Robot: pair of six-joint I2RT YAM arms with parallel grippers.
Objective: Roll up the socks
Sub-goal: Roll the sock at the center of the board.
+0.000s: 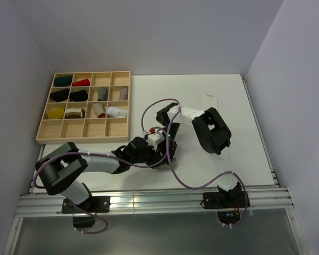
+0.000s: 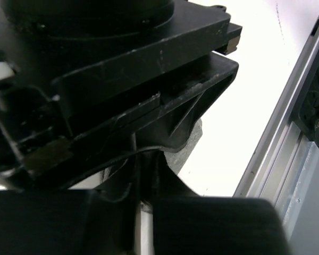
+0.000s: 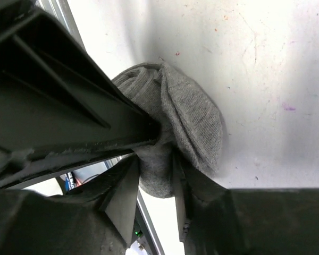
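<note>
Watching for unrolling: the grey sock [image 3: 194, 114], bunched into a loose roll on the counter [image 3: 266, 64] toward the middle of its near edge, could spring open if either grip slackens, and the crowded arms could clash. Right tool [image 3: 155, 170] stands part open, clasping the roll on both sides. Left tool [image 2: 141, 212] is almost closed; what it pinches I cannot tell.

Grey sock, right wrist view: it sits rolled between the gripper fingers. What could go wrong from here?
The grey sock is a loose roll pinched by the right gripper; if released now, it may unroll. The left gripper crowds against the right one, so they may collide or snag fabric.
</note>
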